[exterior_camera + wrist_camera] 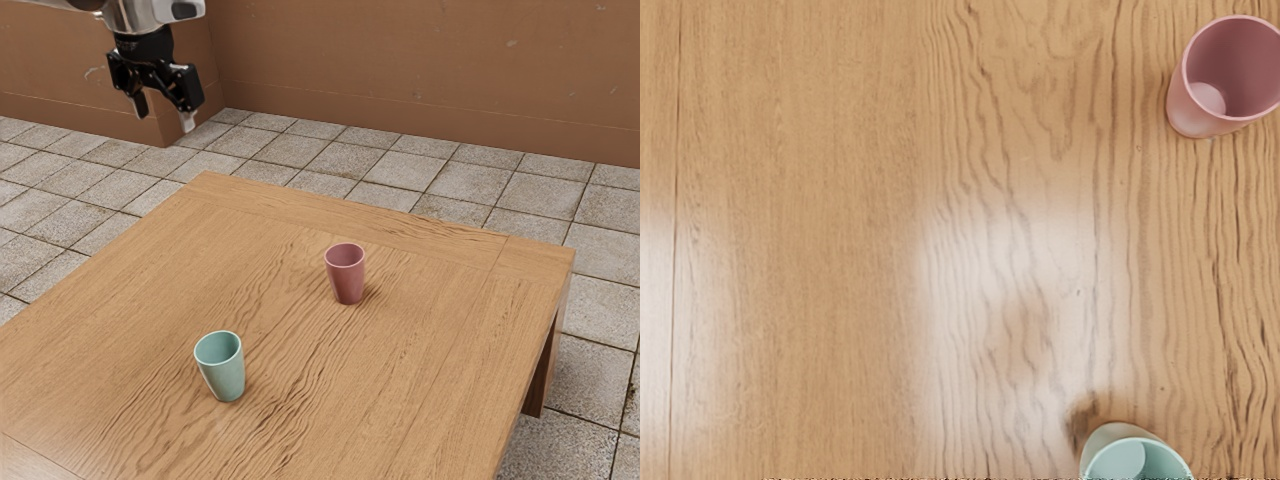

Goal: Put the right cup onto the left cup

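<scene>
While the pincer is held high above the worktop, its fingers are set apart, with an open gap between them. It is carried fingers-down at the end of the arm.

Both cups are found well below the pincer and out in the direction of the arm's reach, stood directly on the wood. The pink tapered cup is placed towards the exterior view's right from the pincer, on the side farther from that camera. The pale turquoise tapered cup is placed lower in the exterior view, on the camera's side of the pincer. Each is upright, mouth up – the inside and the lighter round base can be seen from above in the wrist view. The two cups are separated by bare wood, and neither is touched by the pincer.

Beneath the pincer, a soft gleam is thrown back by the grained worktop. Behind the pincer, as seen in the exterior view, a brown wall is met by a floor of grey tiles – laid well below the pincer and around the worktop.
</scene>
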You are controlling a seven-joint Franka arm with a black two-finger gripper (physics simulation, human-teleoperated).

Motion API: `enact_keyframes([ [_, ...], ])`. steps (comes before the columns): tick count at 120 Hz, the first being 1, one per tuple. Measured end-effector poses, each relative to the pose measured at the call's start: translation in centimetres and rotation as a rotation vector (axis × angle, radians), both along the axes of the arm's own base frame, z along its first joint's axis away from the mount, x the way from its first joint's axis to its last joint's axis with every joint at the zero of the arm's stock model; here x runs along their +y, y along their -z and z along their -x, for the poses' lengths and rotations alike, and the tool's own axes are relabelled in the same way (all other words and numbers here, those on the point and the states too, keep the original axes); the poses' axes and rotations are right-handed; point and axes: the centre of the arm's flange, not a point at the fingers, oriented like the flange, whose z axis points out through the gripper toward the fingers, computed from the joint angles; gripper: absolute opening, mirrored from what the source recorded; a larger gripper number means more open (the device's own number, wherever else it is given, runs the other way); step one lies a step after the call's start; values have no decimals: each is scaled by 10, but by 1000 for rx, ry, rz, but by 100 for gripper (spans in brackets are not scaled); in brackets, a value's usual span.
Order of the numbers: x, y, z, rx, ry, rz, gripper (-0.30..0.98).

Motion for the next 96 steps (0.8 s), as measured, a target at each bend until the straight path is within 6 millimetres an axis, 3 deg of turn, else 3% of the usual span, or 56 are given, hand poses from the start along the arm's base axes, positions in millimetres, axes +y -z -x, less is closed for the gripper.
enact_keyframes([
  [31,1,17,19,54,25,31,67],
  [52,-12,52,45,75,67,54,67],
  [68,-24,90,54,108,76,62,67],
  [78,-29,107,38,107,65,52,67],
  [96,-50,110,-35,41,47,11,67],
])
